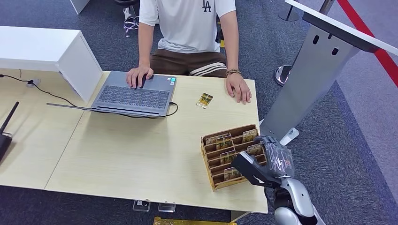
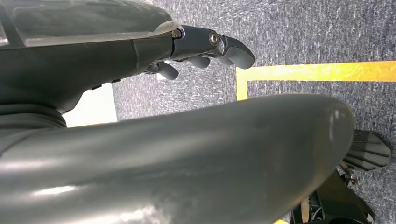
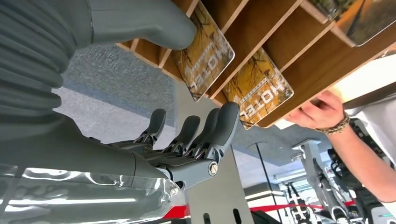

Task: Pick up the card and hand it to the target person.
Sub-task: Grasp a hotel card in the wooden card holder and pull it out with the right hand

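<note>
Right hand, silver-grey with dark fingers, sits lowest in the head view at about five o'clock, poised at the near right corner of the slotted brown wooden card rack. Its fingers are apart and lightly curled under the rack's edge, the thumb lying against a yellow-and-brown hotel card in its slot; nothing is gripped, as far as the close view lets me judge.

Several such cards stand tilted in the rack's slots. One more yellow card lies flat on the pale wooden table at about twelve o'clock from the rack, near the resting hand of a seated person in a white shirt. At ten o'clock sits an open grey laptop, the person's other hand on it.

Left hand hangs over grey carpet, fingers loosely spread, holding nothing.

I judge the reach is done and the pick has yet to happen. Next, thumb and a finger must close on one card's exposed edge, draw it along its slot, then carry it toward the person.
</note>
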You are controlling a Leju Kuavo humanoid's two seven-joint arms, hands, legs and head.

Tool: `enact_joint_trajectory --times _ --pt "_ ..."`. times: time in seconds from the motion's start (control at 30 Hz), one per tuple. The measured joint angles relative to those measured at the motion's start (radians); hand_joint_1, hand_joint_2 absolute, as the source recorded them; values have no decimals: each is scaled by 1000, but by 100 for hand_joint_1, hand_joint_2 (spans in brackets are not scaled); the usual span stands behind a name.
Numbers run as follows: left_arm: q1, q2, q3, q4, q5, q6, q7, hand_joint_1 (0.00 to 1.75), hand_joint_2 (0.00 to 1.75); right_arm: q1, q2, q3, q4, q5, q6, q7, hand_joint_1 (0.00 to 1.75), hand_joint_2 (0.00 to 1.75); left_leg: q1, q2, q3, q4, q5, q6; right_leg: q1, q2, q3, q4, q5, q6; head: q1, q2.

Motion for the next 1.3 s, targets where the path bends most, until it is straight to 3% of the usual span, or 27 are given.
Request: enact_joint_trajectory --times 0.33,0.57,1.17,1.3 --pt "0 0 0 0 -2 -5 0 0 0 -14 8 -7 38 -1 -1 -1 96 175 0 0 0 0 0 0 0 0 0 0 0 0 0 0" --pt "0 0 0 0 -2 -7 0 0 0 -21 10 -7 49 -17 -1 -1 129 175 0 0 0 0 0 0 0 0 0 0 0 0 0 0" --pt "0 0 -2 0 -4 -8 -1 0 0 -22 10 -8 51 -25 -1 -2 138 175 0 0 1 0 0 0 0 0 1 0 0 0 0 0" --pt "0 0 -2 0 -5 -9 -1 0 175 -23 10 -8 51 -29 -1 -2 141 175 0 0 1 0 0 0 0 0 1 0 0 0 0 0"
